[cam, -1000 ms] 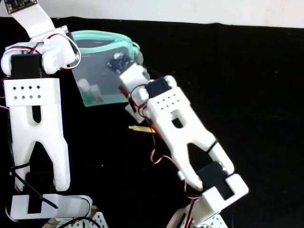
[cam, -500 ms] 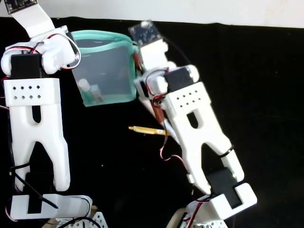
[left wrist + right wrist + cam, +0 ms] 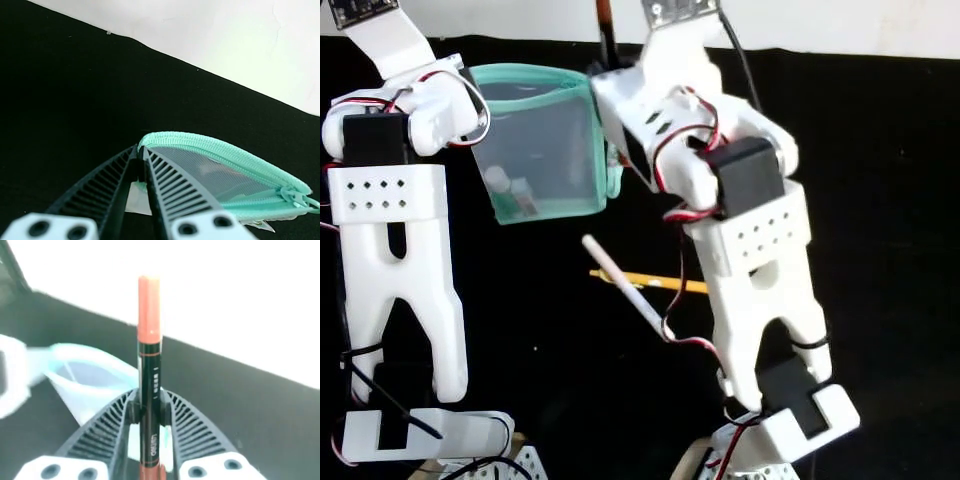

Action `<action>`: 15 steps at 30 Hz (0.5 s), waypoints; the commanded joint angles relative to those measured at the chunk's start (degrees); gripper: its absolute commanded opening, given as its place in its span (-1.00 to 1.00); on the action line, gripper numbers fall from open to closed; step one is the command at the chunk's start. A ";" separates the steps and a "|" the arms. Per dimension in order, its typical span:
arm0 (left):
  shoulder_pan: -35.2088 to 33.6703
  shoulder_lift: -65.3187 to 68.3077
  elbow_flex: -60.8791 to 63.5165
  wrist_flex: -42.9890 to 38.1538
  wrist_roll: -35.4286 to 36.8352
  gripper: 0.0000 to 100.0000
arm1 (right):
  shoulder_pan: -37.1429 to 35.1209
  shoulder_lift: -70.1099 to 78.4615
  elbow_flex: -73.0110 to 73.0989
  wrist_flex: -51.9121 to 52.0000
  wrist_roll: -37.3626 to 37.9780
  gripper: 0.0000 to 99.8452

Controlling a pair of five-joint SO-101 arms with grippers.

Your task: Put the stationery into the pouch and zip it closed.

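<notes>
Mint pouch [image 3: 545, 150]: one, left tool [image 3: 140, 151] clamped on rim. Right tool [image 3: 149, 410] clamps one marker [image 3: 149, 340]. Two loose: yellow pen [image 3: 682, 285], white pen [image 3: 604, 261].

text: small white print on pen [image 3: 149, 375] barrel | legible: no, too small

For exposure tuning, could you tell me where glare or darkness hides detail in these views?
Right wrist view: white backdrop washes out behind the pen in the right gripper. High view: black table swallows shadows. Left wrist view: pouch evenly lit.
</notes>
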 commanded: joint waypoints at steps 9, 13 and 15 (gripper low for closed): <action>0.75 6.02 1.27 1.05 0.18 -0.99 | -7.43 22.11 -42.51 -0.31 2.64 -0.98; 0.75 6.02 1.27 1.05 0.18 -0.99 | -7.52 30.90 -56.57 -0.48 3.08 -0.98; 0.75 6.02 1.27 1.05 0.18 -0.99 | -7.52 32.22 -56.13 -2.68 3.08 -0.98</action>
